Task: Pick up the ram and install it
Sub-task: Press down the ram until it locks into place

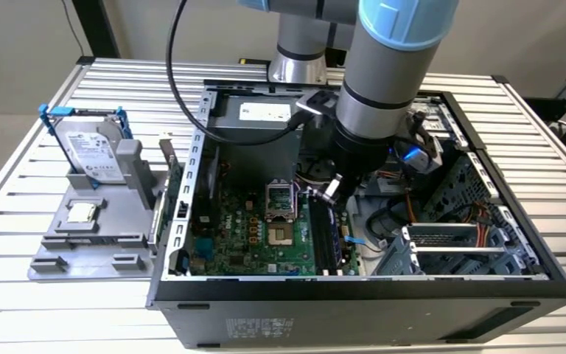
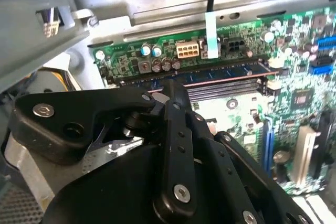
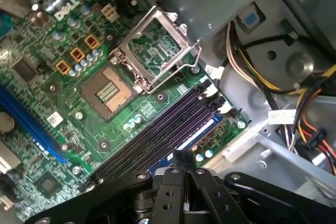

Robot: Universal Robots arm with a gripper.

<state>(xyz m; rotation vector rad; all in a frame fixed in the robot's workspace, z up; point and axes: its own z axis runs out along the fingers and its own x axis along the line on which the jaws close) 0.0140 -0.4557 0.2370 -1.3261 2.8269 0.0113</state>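
silver hard drive (image 1: 94, 147) stands in the grey holder (image 1: 91, 236) near the table's (image 1: 27, 184) left edge. open computer case (image 1: 362, 295) sits mid-table. the ram (image 1: 343, 240) sits in a motherboard (image 1: 253, 236) slot. tool (image 1: 334, 186) hangs just above it, fingers together, holding nothing.

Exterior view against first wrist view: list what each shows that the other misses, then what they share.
Exterior view alone: the hard drive upright in the grey holder outside the computer case, and the arm reaching into the case.
First wrist view alone: close detail of the open processor socket's contacts.
Shared: the green motherboard and the black memory slots.
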